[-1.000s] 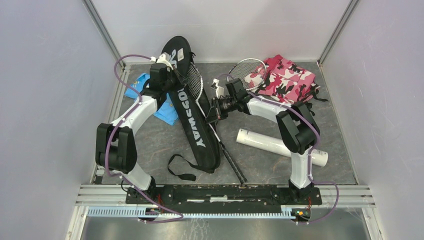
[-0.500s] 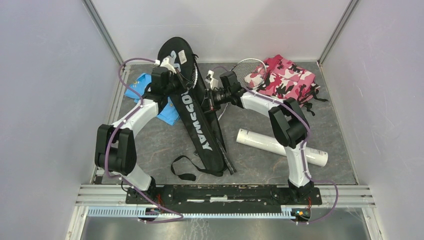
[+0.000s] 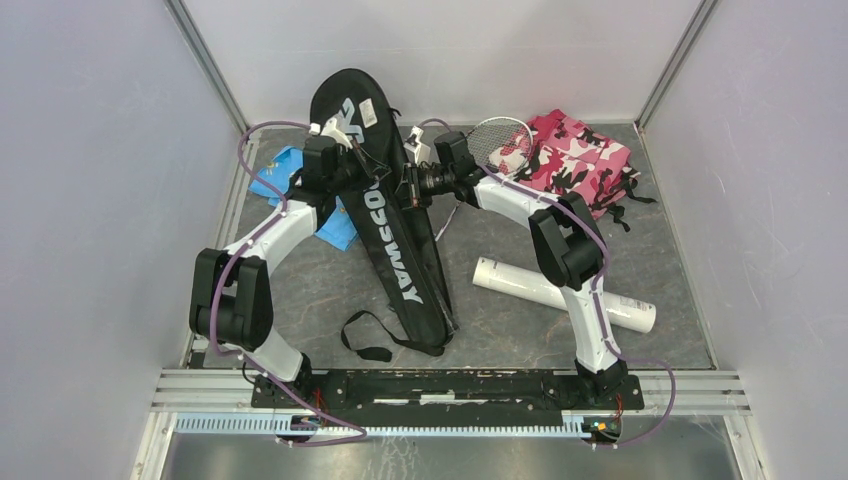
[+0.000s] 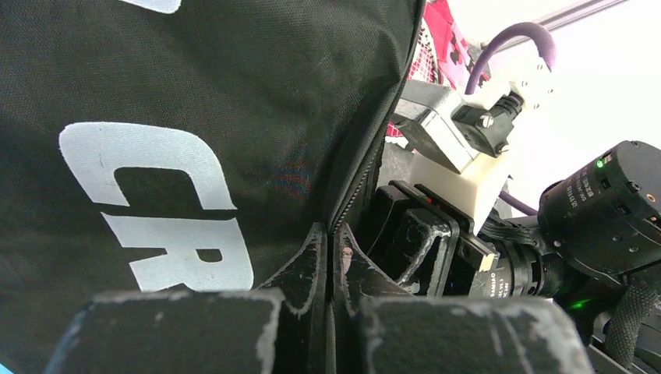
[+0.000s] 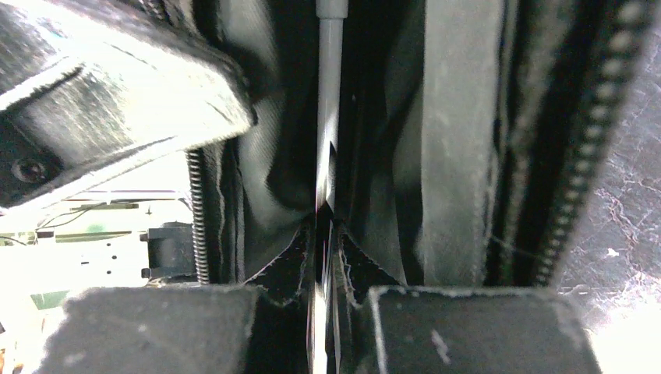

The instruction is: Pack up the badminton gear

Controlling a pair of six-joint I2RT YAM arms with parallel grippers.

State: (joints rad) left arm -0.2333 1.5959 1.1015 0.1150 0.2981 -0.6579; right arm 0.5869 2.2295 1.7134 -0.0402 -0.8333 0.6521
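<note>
Jaws on both arms are pinched together: left gripper (image 4: pixel 331 253) clamps the zipper edge of the black racket bag (image 3: pixel 390 240), right gripper (image 5: pixel 323 230) grips a silver racket shaft (image 5: pixel 330 86) inside its opening, upper centre of the top view. White tube (image 3: pixel 560 295) lies lower right.

Lab test cell — white walls (image 3: pixel 90 200); aluminium rails (image 3: pixel 450 385).

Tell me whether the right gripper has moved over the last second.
Yes. The right gripper has gone toward the back wall and leftward, farther from the white tube, which lies unmoved.
</note>
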